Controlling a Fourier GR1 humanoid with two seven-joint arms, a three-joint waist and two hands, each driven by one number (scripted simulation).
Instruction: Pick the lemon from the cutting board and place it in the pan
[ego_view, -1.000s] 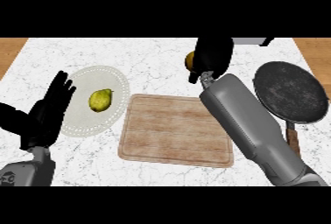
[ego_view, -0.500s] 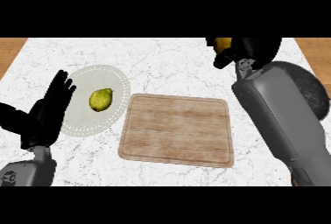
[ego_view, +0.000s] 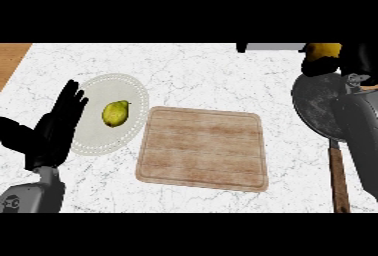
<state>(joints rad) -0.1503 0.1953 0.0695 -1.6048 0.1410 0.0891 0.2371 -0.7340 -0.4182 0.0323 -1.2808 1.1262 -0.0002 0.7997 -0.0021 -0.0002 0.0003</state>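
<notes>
The yellow lemon is held in my right hand, whose fingers curl round it and hide most of it. The hand hangs at the view's top right, over the far rim of the dark round pan. My right forearm covers the pan's right part. The wooden cutting board lies in the middle with nothing on it. My left hand rests open at the left, fingers up, beside the plate.
A white plate left of the board carries a yellow-green pear-like fruit. The pan's wooden handle points toward me at the right. A grey object shows at the counter's far edge.
My right hand has carried the lemon to the right, from beyond the board's far edge to above the pan's far rim. The left hand has not moved.
</notes>
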